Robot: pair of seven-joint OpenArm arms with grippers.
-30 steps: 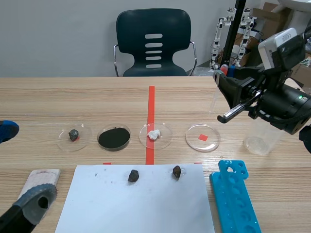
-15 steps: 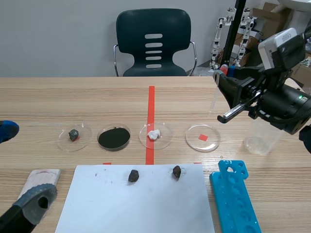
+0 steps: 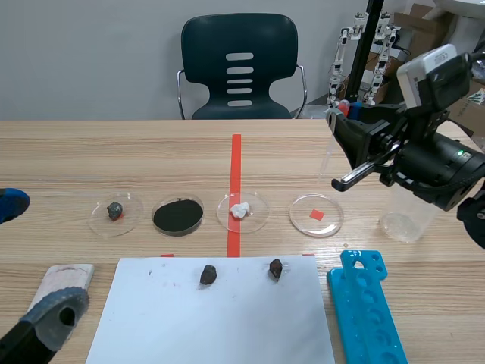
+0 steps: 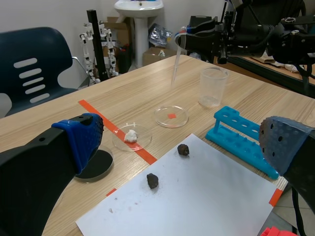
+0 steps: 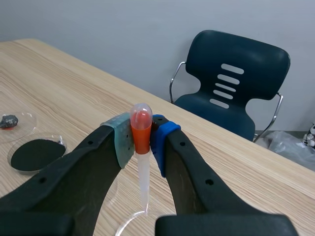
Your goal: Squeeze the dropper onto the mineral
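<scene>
A clear dropper (image 5: 143,169) with an orange-red bulb hangs tip down, and my right gripper (image 5: 141,133) is shut on its bulb. In the scene view this gripper (image 3: 342,115) holds the dropper (image 3: 327,145) high above the table, just right of the far rim of an empty petri dish (image 3: 316,215). Two dark mineral lumps (image 3: 208,274) (image 3: 276,268) lie on a white sheet (image 3: 212,318). A third dark lump (image 3: 114,210) rests in the leftmost dish. My left gripper (image 3: 34,262) stands open high at the near left, holding nothing; its wrist view shows both lumps (image 4: 152,181) (image 4: 183,149) ahead.
A dish of black powder (image 3: 178,215) and a dish with a white lump (image 3: 240,210) stand in the row. A clear beaker (image 3: 409,216) is at the right, a blue tube rack (image 3: 367,307) at the near right, a pale pad (image 3: 64,279) at the near left.
My right gripper has shifted slightly to the left with the dropper in it. The left arm has stayed where it was.
</scene>
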